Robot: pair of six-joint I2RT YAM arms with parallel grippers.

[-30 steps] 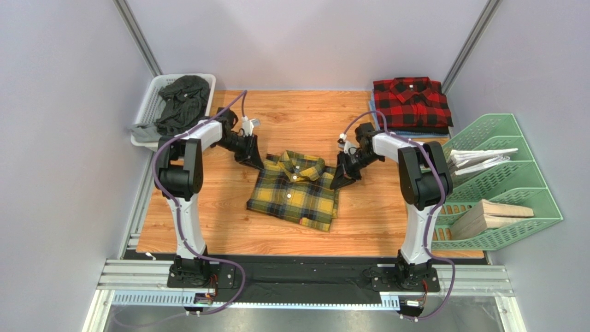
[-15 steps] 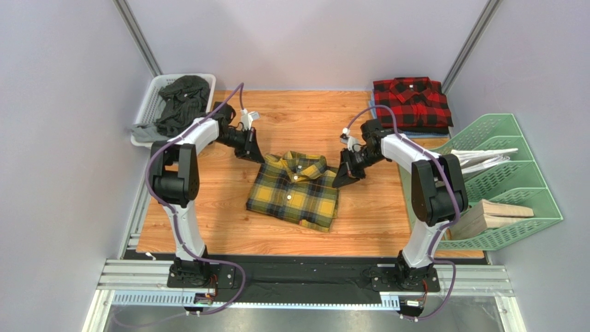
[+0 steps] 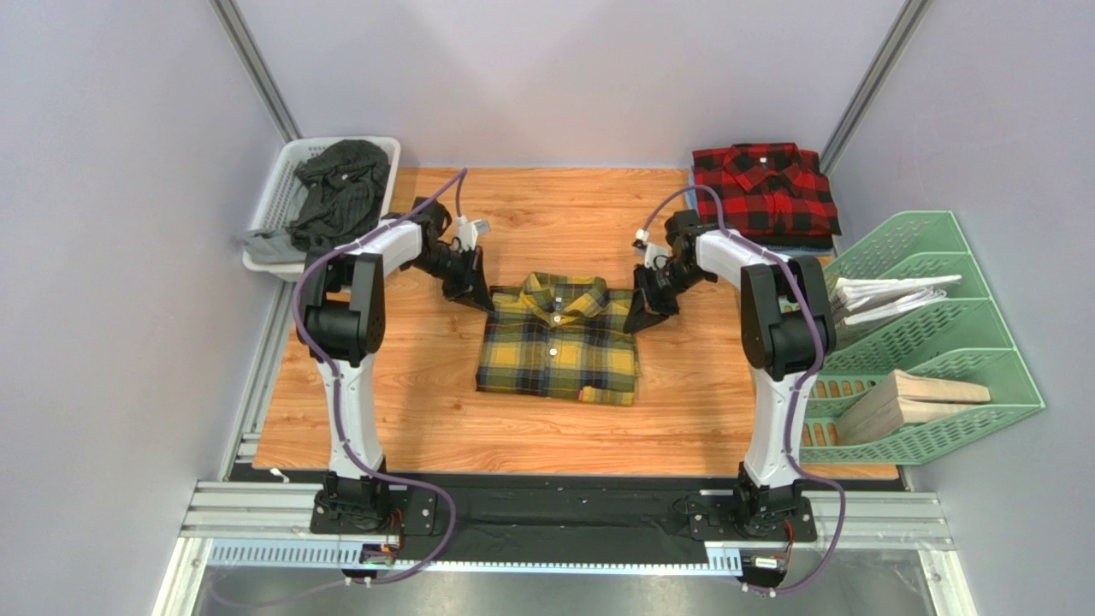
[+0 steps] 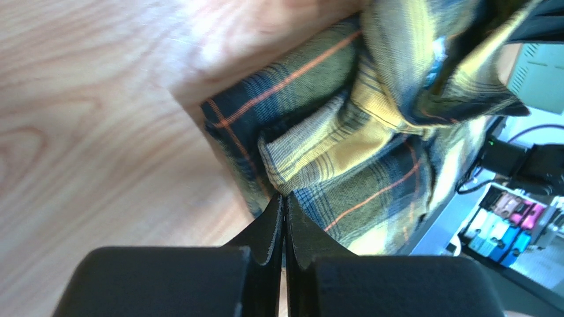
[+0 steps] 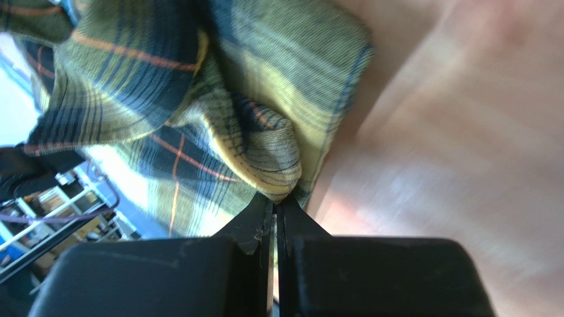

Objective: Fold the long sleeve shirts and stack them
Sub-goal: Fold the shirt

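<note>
A yellow long sleeve shirt (image 3: 559, 340) with dark checks lies folded at the middle of the wooden table, collar toward the far side. My left gripper (image 3: 482, 293) is shut on a fold of cloth at its upper left corner. In the left wrist view the gripper (image 4: 284, 198) pinches the shirt (image 4: 344, 132) at the fingertips. My right gripper (image 3: 636, 318) is shut on the upper right corner, and the right wrist view shows this gripper (image 5: 275, 198) nipping a bunched edge of the shirt (image 5: 218, 99). A red and black long sleeve shirt (image 3: 765, 190) lies folded at the back right.
A white basket (image 3: 274, 205) with dark grey clothes stands at the back left corner. A green file rack (image 3: 945, 257) holding papers and wooden blocks runs along the right side. The red shirt rests on a blue folded item.
Both grippers closed on the yellow shirt's upper corners. The shirt, skewed before, has been pulled square and shifted slightly right and toward the far side.
</note>
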